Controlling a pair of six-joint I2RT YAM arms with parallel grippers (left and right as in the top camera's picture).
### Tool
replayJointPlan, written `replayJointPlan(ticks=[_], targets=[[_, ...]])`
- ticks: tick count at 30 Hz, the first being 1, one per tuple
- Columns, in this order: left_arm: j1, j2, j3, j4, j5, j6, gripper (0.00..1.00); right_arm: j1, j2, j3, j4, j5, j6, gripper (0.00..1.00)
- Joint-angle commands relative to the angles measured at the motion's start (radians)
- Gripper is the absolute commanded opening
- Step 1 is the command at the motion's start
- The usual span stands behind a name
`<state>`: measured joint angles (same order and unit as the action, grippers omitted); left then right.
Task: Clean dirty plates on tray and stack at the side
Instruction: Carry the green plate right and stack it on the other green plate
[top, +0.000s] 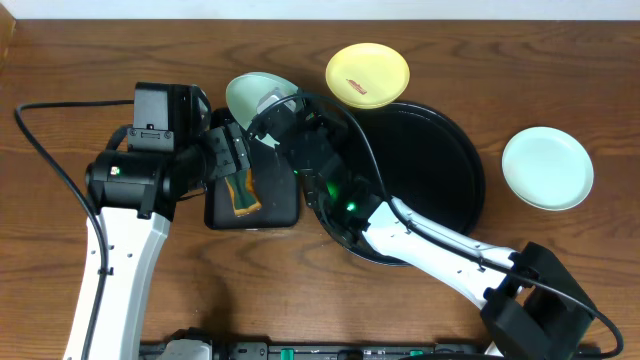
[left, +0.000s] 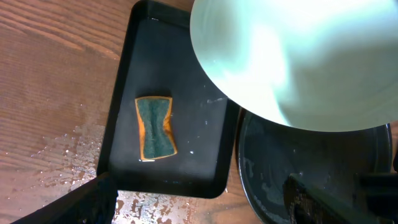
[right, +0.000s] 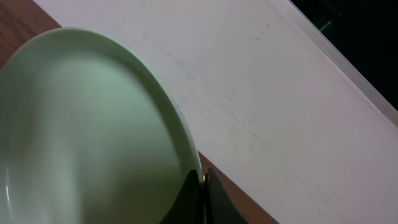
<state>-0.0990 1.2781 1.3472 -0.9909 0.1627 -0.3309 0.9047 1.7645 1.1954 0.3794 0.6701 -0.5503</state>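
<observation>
- My left gripper (left: 208, 202) hangs over the small rectangular tray (left: 124, 93) with its jaws spread wide and nothing between them. If I drop it carelessly, one finger could land on the tray wall and tip the tray.
- The sponge (left: 155, 127) lies flat in that tray, green face up, and looks wet. There are water drops on the wood beside it, so a soaked sponge may slip out of a light pinch.
- The mint plate (left: 298, 56) is in the air, tilted, above the gap between the rectangular tray and the black round tray (top: 440, 160). Its face looks glossy and pale, and I see no smear from either wrist view.
- My right gripper (right: 202, 183) is fully closed on that plate's rim, and it has only the thin edge. I judge this the main risk: a scrub pushing against the face could pivot or pop the plate loose.
- The yellow plate (top: 367, 75) sits at the round tray's far rim with a reddish smear on it, close to my right arm's path.
- The other mint plate (top: 547, 168) rests on the table, well apart on the right.
</observation>
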Motion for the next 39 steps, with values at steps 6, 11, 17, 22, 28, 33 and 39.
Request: replayJointPlan(ticks=[6, 11, 17, 22, 28, 33, 39], targets=[[0.003, -0.005, 0.015, -0.003, 0.009, 0.017, 0.86, 0.005, -0.02, 0.009, 0.007, 0.014, -0.005, 0.01], [0.003, -0.005, 0.015, -0.003, 0.009, 0.017, 0.86, -0.002, -0.019, 0.009, -0.049, 0.026, 0.107, 0.01], [0.003, -0.005, 0.015, -0.003, 0.009, 0.017, 0.86, -0.047, -0.022, 0.009, -0.073, 0.095, 0.181, 0.01], [0.003, -0.005, 0.015, -0.003, 0.009, 0.017, 0.86, -0.031, -0.039, 0.009, -0.088, 0.023, 0.112, 0.01], [0.003, -0.005, 0.015, -0.003, 0.009, 0.017, 0.86, -0.09, -0.055, 0.009, -0.355, -0.032, 0.634, 0.01], [0.003, -0.005, 0.015, -0.003, 0.009, 0.017, 0.86, -0.262, -0.146, 0.009, -0.559, -0.367, 1.026, 0.01], [0.003, -0.005, 0.015, -0.003, 0.009, 0.017, 0.86, -0.703, -0.292, 0.009, -0.747, -0.83, 1.156, 0.01]])
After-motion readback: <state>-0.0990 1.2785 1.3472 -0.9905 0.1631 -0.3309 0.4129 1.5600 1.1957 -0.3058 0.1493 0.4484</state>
